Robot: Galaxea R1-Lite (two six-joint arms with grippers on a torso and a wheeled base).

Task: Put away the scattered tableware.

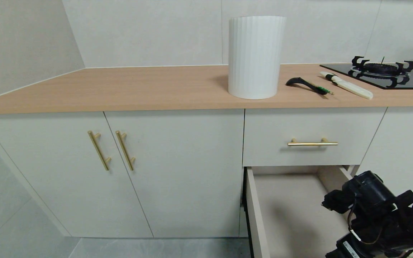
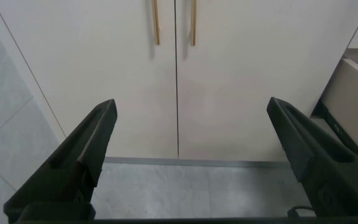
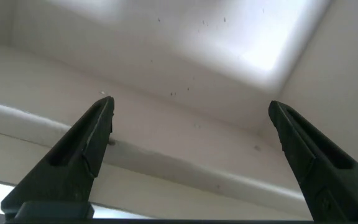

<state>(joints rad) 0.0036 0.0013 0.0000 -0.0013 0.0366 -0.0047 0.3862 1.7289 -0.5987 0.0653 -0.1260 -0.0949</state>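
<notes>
On the counter, toward its right end, I see two pieces of tableware. The spoon is black, with a small green part at its end nearer the front edge. The knife is cream-white with a dark band. They lie just beside each other, not touching, between a tall white ribbed container and a black hob. The counter is of light wood, the walls are pale tiles, and the cabinet doors have golden handles. Below, a drawer stands pulled out. My right gripper is over it, spread wide and holding nothing. My left gripper is also wide apart and empty, facing the doors near the floor.
</notes>
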